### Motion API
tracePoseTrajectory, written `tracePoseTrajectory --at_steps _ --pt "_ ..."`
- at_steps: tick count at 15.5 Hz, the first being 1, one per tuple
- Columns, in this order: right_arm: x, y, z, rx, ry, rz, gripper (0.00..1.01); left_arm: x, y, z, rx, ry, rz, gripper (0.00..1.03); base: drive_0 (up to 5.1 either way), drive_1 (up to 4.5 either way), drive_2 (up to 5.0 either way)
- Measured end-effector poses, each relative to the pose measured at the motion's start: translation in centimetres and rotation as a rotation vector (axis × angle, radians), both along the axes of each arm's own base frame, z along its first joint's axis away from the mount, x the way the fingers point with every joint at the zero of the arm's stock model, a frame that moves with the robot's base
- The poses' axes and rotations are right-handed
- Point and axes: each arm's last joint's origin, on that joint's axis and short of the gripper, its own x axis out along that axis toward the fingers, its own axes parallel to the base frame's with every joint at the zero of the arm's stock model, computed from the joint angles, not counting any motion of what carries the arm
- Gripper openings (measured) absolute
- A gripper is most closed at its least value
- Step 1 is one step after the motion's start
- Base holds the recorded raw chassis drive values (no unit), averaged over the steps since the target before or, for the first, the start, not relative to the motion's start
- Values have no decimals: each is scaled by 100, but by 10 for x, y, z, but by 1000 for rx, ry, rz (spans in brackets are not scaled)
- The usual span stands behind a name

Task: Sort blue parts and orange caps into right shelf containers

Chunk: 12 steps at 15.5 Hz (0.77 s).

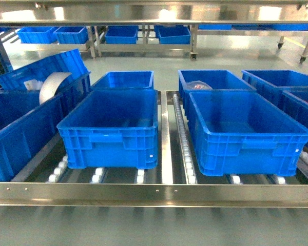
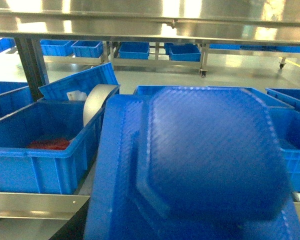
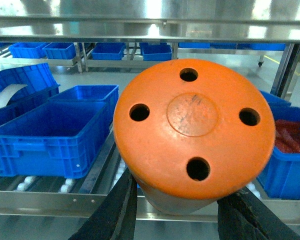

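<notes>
Now the right gripper (image 3: pixel 177 212) clamps an orange cap (image 3: pixel 194 135); the left gripper holds a blue part (image 2: pixel 200 160). Carry each squarely over a bin (image 1: pixel 246 128) at centre right before letting go.

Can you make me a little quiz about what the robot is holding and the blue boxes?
1. True or false: the right pincer holds an orange cap.
2. How many round holes show on the cap's face? A) two B) four C) six
3. What colour is the part filling the left wrist view?

Key: 1 true. 2 B. 3 blue; the left pincer holds it, and the two middle front shelf containers look empty.
</notes>
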Motion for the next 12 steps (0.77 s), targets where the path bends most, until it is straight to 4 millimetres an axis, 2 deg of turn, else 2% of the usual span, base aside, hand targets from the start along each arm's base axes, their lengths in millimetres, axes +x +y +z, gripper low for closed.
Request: tracePoseTrajectory --at_steps 11,12 --pt "0 0 0 0 0 0 39 0 0 0 0 0 -1 42 -480 252 252" --pt "0 0 0 0 1 0 39 0 0 0 0 0 0 42 0 0 0"
